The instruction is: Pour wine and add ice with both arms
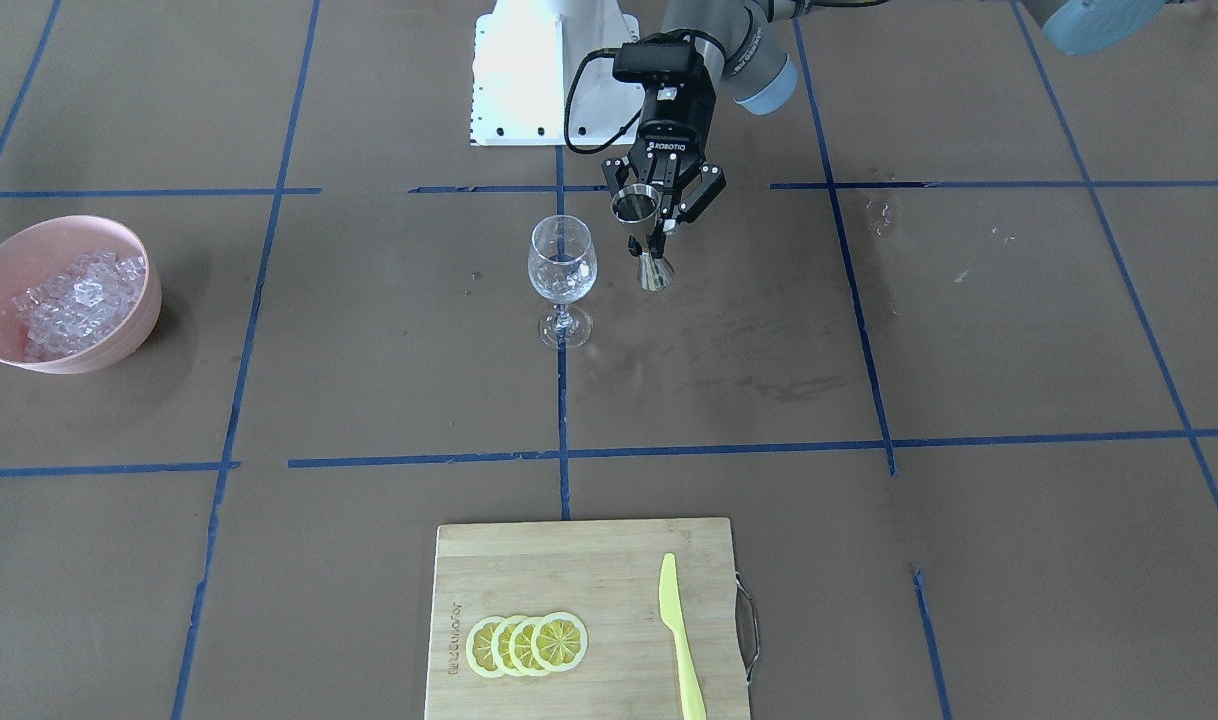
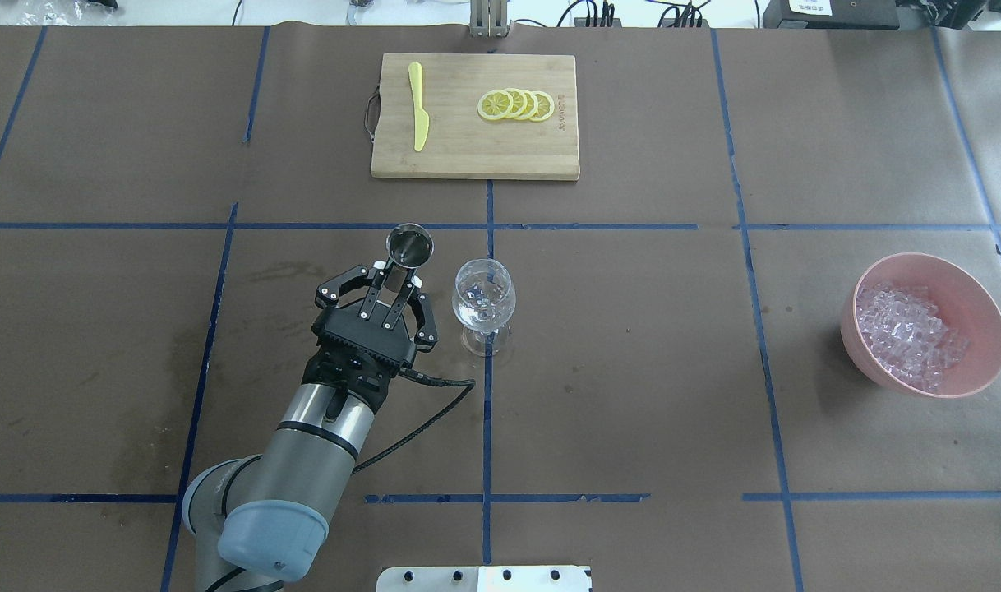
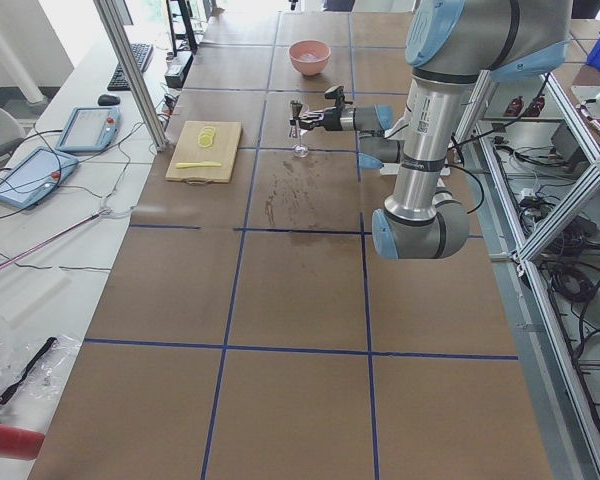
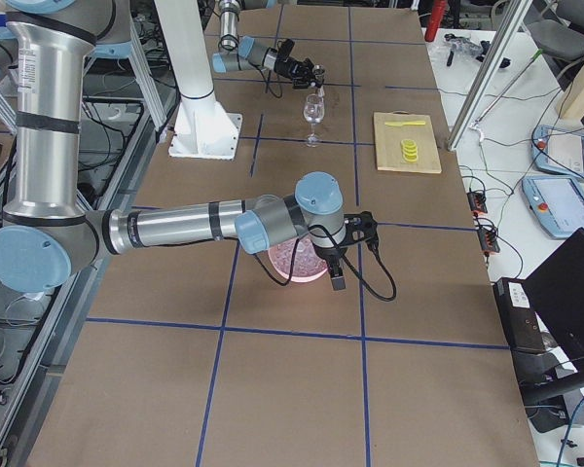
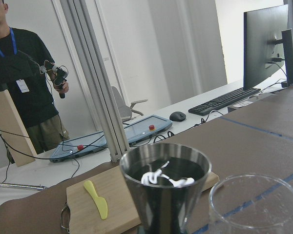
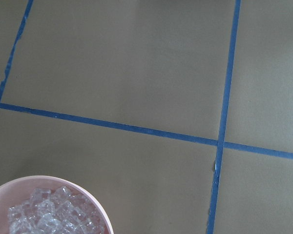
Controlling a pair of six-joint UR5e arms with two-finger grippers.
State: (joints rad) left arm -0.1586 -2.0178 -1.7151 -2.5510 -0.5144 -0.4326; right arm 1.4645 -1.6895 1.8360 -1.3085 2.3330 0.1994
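My left gripper point(image 2: 395, 289) is shut on the waist of a steel jigger point(image 2: 409, 245), held roughly upright just beside the wine glass point(image 2: 484, 298) at the table's middle. In the left wrist view the jigger point(image 5: 166, 187) holds dark liquid, and the glass rim point(image 5: 258, 204) sits low on the right. From the front, the jigger point(image 1: 637, 206) hangs at the height of the glass point(image 1: 562, 266). The ice point(image 2: 907, 333) fills a pink bowl point(image 2: 981, 300) on the right side. My right gripper point(image 4: 337, 282) hangs over that bowl point(image 6: 90, 194); it is open.
A bamboo cutting board point(image 2: 468, 152) at the far edge carries lemon slices point(image 2: 517, 104) and a yellow knife point(image 2: 418, 115). The white robot base point(image 1: 529, 70) stands behind the glass. Wet stains mark the paper near the left arm. A person stands beyond the table in the left wrist view.
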